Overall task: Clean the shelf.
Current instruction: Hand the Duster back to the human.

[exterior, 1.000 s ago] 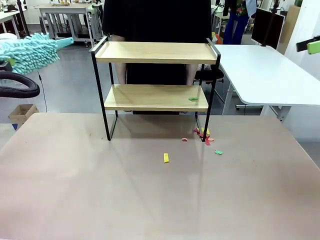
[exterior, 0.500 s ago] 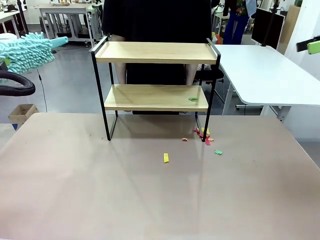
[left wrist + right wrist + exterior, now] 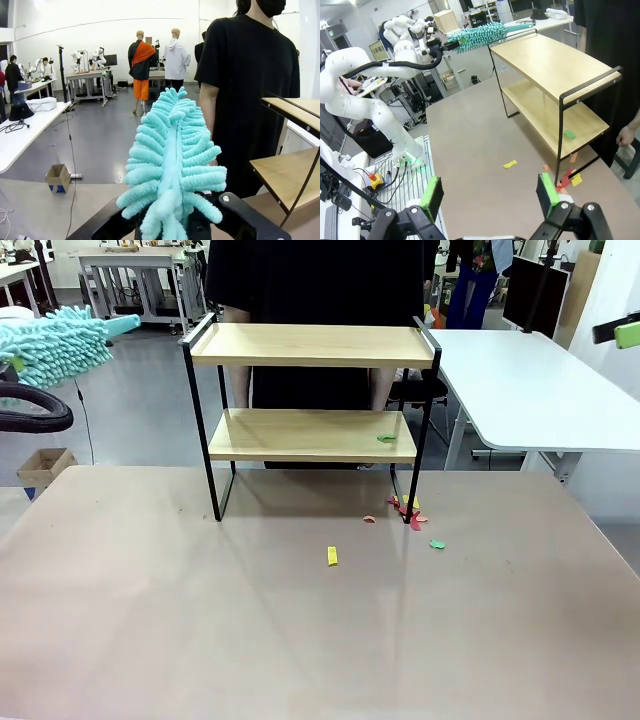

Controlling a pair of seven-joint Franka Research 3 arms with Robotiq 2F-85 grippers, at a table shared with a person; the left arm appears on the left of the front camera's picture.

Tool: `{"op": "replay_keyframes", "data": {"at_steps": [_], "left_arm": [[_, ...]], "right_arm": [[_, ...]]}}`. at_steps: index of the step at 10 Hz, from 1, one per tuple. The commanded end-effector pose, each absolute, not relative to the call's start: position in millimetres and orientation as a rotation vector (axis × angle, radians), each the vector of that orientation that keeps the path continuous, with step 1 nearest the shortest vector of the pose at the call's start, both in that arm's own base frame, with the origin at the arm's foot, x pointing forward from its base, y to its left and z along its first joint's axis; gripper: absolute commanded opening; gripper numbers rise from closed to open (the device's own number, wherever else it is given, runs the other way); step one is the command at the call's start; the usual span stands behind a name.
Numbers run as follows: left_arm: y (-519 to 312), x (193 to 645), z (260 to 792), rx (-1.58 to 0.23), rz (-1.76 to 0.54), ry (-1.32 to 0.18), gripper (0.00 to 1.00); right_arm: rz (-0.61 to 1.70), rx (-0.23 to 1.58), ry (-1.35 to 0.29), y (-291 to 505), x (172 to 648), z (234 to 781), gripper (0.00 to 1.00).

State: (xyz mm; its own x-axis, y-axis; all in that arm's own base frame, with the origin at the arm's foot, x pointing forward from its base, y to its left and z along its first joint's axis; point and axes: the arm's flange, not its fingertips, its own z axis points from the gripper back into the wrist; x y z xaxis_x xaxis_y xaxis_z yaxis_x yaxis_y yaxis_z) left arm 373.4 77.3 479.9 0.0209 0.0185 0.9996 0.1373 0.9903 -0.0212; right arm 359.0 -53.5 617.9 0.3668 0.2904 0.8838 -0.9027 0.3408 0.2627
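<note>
Moved: the teal microfibre duster (image 3: 55,343), far left in the front view, sits slightly higher and farther left than a second ago, then edges a little back toward the shelf; the dark cable loop (image 3: 35,410) below it shifts with it. Nothing else changes.

Shelf (image 3: 312,410): two-tier rack, light wooden boards, thin black frame, standing at the far middle of the brown table (image 3: 200,620), a person in a black top directly behind it. Top board bare. Lower board carries one green scrap (image 3: 386,438) near its right end.

Debris on the table: a cluster of red, pink and yellow scraps (image 3: 408,512) at the shelf's near right leg, a green scrap (image 3: 437,544) just right of it, a yellow scrap (image 3: 332,556) nearer the middle.

Left gripper (image 3: 177,227): jaws pressed together on the duster, fluffy head pointing away, well apart from the shelf.

Right gripper (image 3: 492,195): green pads spread wide, holding nothing, raised over the table's right side.

Judgement: the small drift is positioning only; the lower board's scrap remains, so sweeping is unfinished.
</note>
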Motion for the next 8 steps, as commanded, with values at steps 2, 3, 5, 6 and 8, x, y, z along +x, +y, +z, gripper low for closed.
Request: {"op": "replay_keyframes", "data": {"at_steps": [2, 3, 5, 6, 8], "left_arm": [[77.5, 373.6, 480.7, -0.117, -0.098, -1.552, 0.17], [77.5, 373.6, 480.7, -0.117, -0.098, -1.552, 0.17], [77.5, 373.6, 480.7, -0.117, -0.098, -1.552, 0.17], [77.5, 373.6, 480.7, -0.117, -0.098, -1.552, 0.17], [77.5, 373.6, 480.7, -0.117, -0.098, -1.552, 0.17]], "right_arm": [[0.925, 0.884, -0.872, -53.2, 360.4, 618.2, 1.0], [0.925, 0.884, -0.872, -53.2, 360.4, 618.2, 1.0], [0.925, 0.884, -0.872, -53.2, 360.4, 618.2, 1.0], [0.925, 0.884, -0.872, -53.2, 360.4, 618.2, 1.0], [0.925, 0.884, -0.872, -53.2, 360.4, 618.2, 1.0]]}}
